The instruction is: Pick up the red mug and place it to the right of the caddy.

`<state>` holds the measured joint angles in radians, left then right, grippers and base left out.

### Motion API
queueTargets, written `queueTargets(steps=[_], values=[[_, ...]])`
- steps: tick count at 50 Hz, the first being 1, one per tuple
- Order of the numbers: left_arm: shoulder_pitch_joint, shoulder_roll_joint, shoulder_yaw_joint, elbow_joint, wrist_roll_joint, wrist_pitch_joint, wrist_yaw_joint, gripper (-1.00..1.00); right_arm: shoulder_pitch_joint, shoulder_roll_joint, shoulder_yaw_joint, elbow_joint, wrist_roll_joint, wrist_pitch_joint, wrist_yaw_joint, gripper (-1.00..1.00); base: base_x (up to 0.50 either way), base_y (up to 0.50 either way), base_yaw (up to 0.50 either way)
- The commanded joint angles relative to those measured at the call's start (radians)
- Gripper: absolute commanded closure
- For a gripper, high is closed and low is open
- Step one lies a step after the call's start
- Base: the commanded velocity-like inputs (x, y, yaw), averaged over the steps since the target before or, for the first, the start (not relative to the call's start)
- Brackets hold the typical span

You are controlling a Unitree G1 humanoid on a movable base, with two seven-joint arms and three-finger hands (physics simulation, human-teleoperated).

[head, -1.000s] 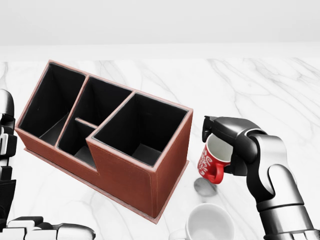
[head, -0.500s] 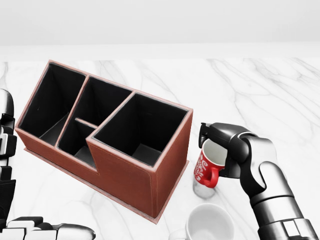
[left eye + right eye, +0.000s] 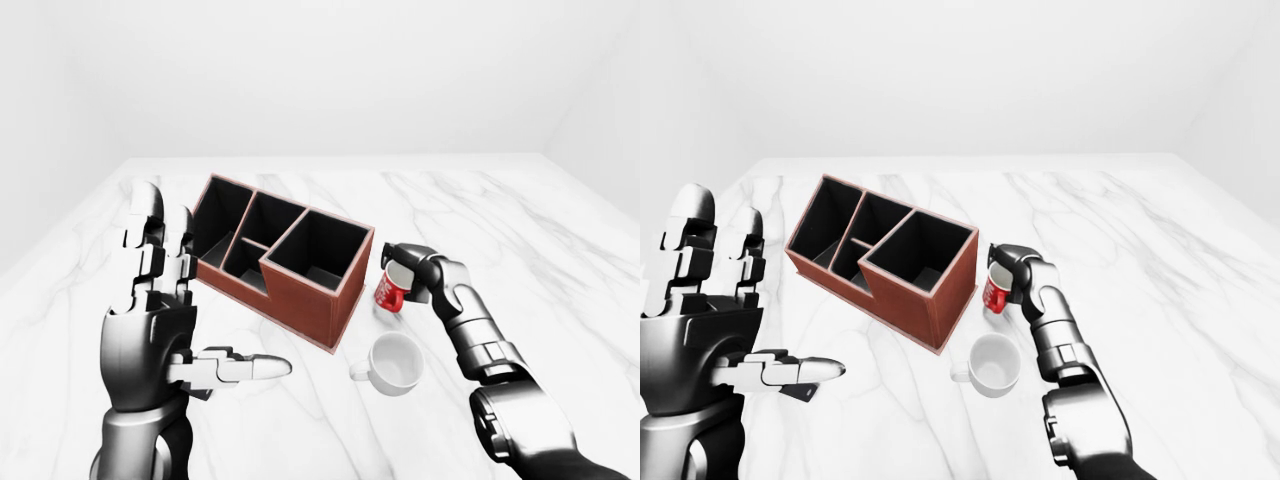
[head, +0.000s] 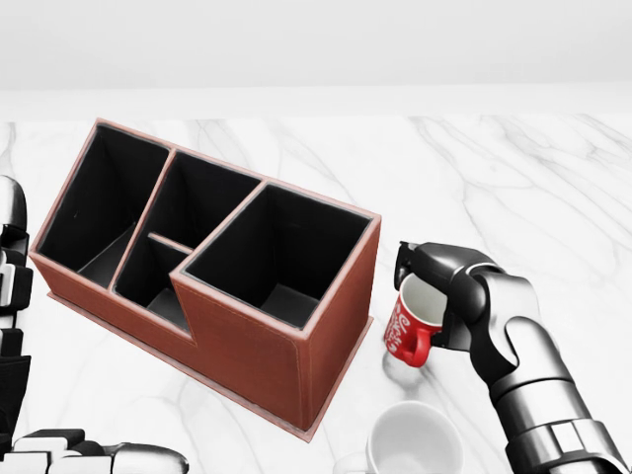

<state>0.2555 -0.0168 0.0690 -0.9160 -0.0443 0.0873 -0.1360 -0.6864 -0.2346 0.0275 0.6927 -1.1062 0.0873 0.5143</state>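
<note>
Mug (image 4: 410,331), red, sits gripped in your right hand (image 4: 439,286) just right of the caddy (image 4: 212,267); your left hand (image 3: 160,330) hangs open.

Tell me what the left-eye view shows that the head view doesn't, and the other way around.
Only the left-eye view shows the whole left hand, raised with fingers spread open, the whole white mug, and the marble table's far edge and corners. Only the head view gives a close look down into the caddy's dark compartments; there the white mug is cut off at the bottom edge. Both show the right hand closed on the red mug, just right of the caddy.
</note>
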Motion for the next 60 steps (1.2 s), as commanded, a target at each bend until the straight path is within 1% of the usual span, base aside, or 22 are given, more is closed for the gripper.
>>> queueTargets(steps=[1, 4, 12, 16, 23, 28, 37, 60], values=[[0.001, 0.0, 0.003, -0.002, -0.003, 0.0, -0.002, -1.0, -0.006, 0.007, 0.006, 0.012, -0.04, 0.0, -0.037, 1.0, 0.0, 0.0, 0.0], [0.0, -0.001, 0.004, -0.002, -0.003, 0.0, -0.002, -1.0, -0.015, 0.013, 0.007, 0.046, -0.044, 0.0, -0.064, 1.0, 0.0, 0.0, 0.0], [-0.001, -0.001, 0.005, -0.005, -0.003, 0.0, -0.001, -1.0, -0.006, 0.026, 0.02, 0.043, -0.069, 0.0, -0.073, 1.0, 0.0, 0.0, 0.0], [0.001, -0.002, 0.009, -0.01, -0.006, 0.0, -0.003, -1.0, -0.006, 0.032, 0.025, 0.082, -0.083, 0.0, -0.111, 1.0, 0.0, 0.0, 0.0], [-0.001, -0.002, 0.012, -0.013, -0.007, 0.0, -0.004, -1.0, -0.015, 0.045, 0.029, 0.137, -0.075, 0.0, -0.153, 1.0, 0.0, 0.0, 0.0], [-0.003, -0.003, 0.016, -0.019, -0.009, 0.0, -0.005, -1.0, -0.02, 0.042, 0.032, 0.154, -0.072, 0.0, -0.167, 1.0, 0.0, 0.0, 0.0], [-0.004, -0.003, 0.018, -0.012, -0.009, 0.0, -0.006, -1.0, -0.035, 0.042, 0.036, 0.232, -0.052, 0.0, -0.224, 1.0, 0.0, 0.0, 0.0], [-0.001, -0.003, 0.015, -0.017, -0.008, 0.0, -0.006, -1.0, -0.043, 0.035, 0.042, 0.295, -0.024, 0.0, -0.267, 1.0, 0.0, 0.0, 0.0]])
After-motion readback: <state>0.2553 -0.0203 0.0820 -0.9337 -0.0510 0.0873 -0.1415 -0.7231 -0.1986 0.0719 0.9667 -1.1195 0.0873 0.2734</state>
